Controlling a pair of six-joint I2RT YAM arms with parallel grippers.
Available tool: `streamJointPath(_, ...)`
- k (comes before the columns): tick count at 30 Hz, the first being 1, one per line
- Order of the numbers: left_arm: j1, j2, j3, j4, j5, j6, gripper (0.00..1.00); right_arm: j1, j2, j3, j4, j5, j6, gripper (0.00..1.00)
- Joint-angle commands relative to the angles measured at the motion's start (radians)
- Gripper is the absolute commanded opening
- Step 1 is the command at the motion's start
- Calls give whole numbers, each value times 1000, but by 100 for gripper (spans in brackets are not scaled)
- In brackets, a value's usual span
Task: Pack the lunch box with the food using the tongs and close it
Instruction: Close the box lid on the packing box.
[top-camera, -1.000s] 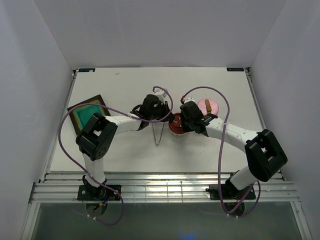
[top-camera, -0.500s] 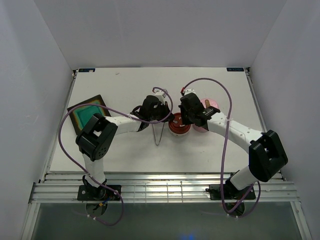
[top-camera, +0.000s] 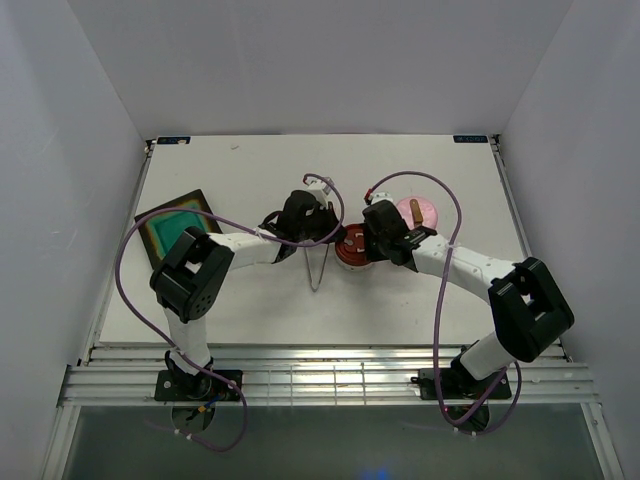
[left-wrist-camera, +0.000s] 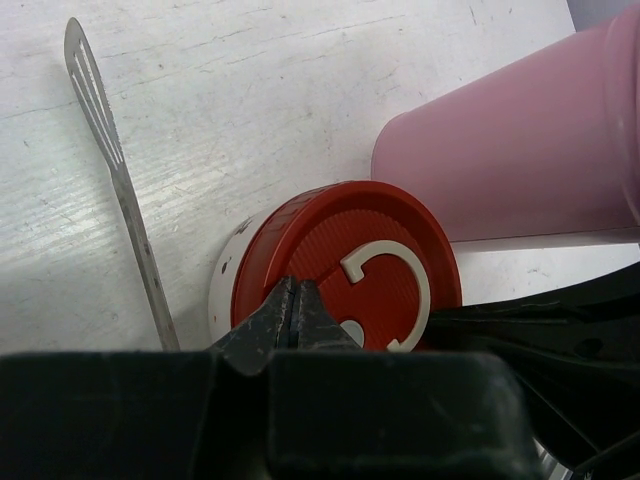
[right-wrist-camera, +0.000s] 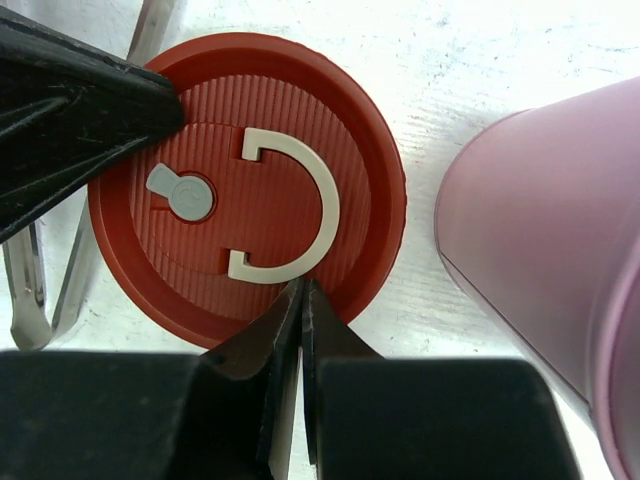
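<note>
White table (top-camera: 250, 170) with tongs (left-wrist-camera: 113, 150), white walls (top-camera: 320, 60)

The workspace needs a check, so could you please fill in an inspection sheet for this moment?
Surface: white table, lightly scuffed; no spills seen.
Job's things: tongs lie flat beside the red-lidded tub, lid on; no loose food seen.
Clutter: pink container beside the tub; black tray with teal inside at the left, partly under the left arm.
Grippers: left gripper and right gripper both shut, tips at the lid's rim from different sides.
Cables: purple cables loop above both arms; no snag seen.
Surroundings: white walls on three sides; slatted rail at the near edge.
</note>
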Motion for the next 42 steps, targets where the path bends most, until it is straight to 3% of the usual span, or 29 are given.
streamJointPath(1, 5, -28, -32, -78, -17, 25, 0, -2, 63, -59, -29, -30, 23, 8)
streamJointPath(10, 6, -13, -50, -67, -14, 14, 0, -2, 105, -130, 34, -62, 46, 8)
streamJointPath(25, 6, -71, 2, -75, 10, 34, 0, -2, 51, -93, -24, -34, 29, 8)
streamJointPath(42, 6, -132, 157, -219, -28, 65, 8, -2, 54, 220, -205, 28, -43, 8)
